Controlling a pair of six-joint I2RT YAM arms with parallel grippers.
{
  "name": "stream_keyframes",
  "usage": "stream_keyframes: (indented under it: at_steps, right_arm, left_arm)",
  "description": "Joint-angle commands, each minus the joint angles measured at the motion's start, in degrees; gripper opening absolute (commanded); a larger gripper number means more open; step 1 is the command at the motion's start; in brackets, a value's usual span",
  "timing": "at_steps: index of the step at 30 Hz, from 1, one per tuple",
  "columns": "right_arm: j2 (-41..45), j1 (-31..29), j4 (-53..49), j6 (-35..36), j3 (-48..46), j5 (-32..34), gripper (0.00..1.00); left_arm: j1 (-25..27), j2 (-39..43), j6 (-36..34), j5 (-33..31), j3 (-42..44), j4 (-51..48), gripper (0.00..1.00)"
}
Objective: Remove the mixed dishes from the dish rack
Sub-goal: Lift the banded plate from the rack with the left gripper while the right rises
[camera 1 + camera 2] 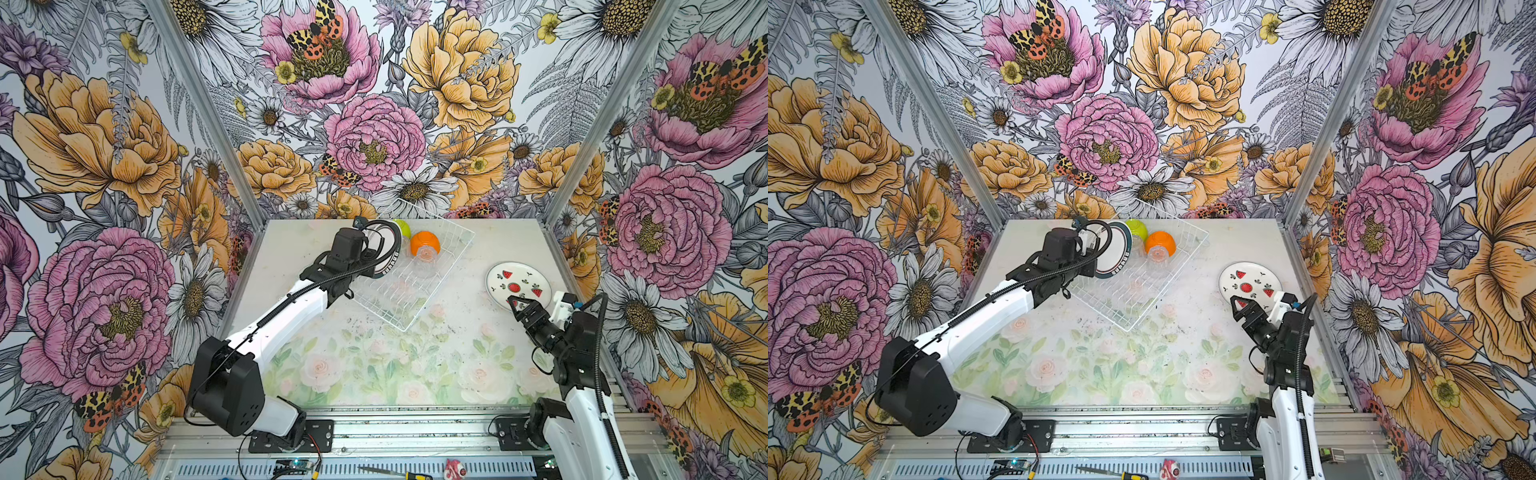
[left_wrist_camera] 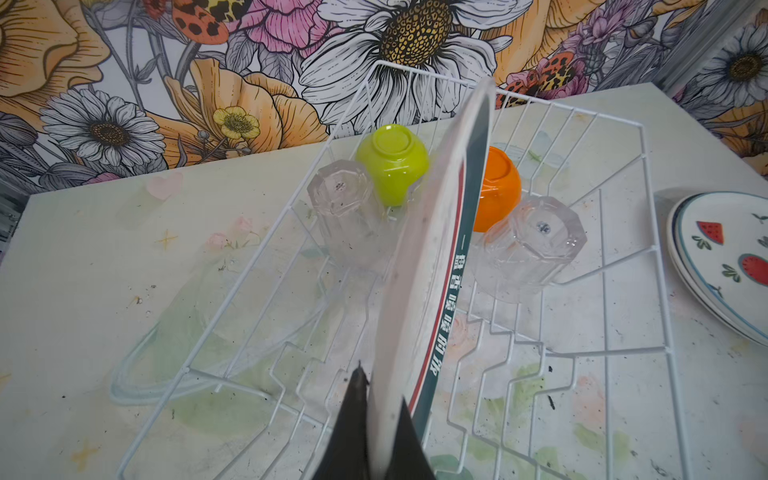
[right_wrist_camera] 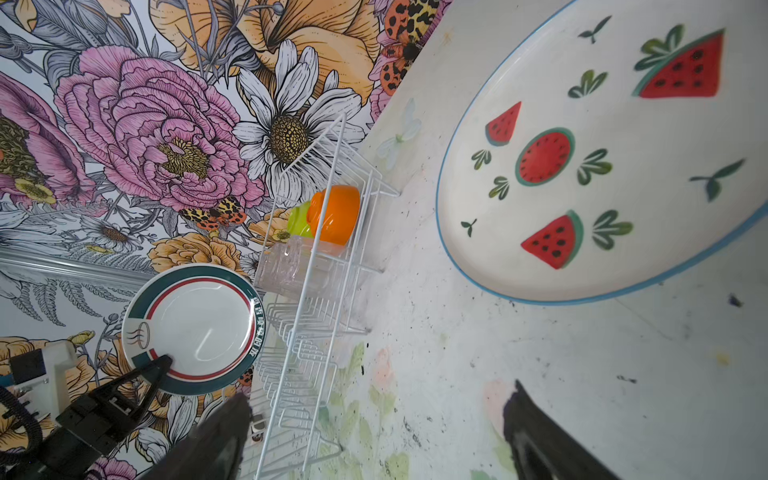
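Observation:
The white wire dish rack (image 1: 405, 329) (image 1: 1128, 330) (image 2: 648, 249) (image 3: 316, 249) sits askew at the back of the table. My left gripper (image 2: 381, 384) is shut on the lower rim of a white plate with teal and red rim bands (image 1: 392, 259) (image 1: 1117, 253) (image 2: 432, 249) (image 3: 195, 324), held upright over the rack's left side. A lime-green bowl (image 1: 402, 227) (image 2: 392, 162), an orange bowl (image 1: 424, 242) (image 2: 496, 191) and two clear tumblers (image 2: 343, 199) (image 2: 544, 241) stand upside down in the rack. My right gripper (image 1: 519, 302) (image 1: 1241, 301) (image 3: 380, 392) hangs open and empty.
A watermelon-print plate (image 1: 517, 282) (image 1: 1248, 280) (image 3: 602, 166) lies flat on the table right of the rack, just beyond my right gripper. Floral walls close in the back and both sides. A screwdriver (image 1: 415, 476) lies on the front rail.

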State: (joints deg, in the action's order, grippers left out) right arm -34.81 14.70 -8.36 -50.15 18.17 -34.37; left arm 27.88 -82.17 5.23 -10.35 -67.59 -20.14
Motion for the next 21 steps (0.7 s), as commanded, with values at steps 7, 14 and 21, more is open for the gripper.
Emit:
stream_keyframes:
  at_steps: [7, 14, 21]
  right_arm:
    - [0.69, -8.95, 1.12, -0.83, 5.76, 1.69, 0.96]
    - [-3.84, -16.63, 6.74, -1.74, 9.35, 4.82, 0.96]
    - [-13.05, -25.17, 12.8, -2.08, 13.9, 10.13, 0.99]
  left_arm:
    - [-1.4, 8.92, 11.8, 13.18, 4.95, 10.93, 0.0]
    - [-1.43, 10.08, 20.74, 21.55, 8.09, 17.61, 0.0]
    - [0.29, 10.83, 28.39, 25.37, 10.48, 24.23, 0.0]
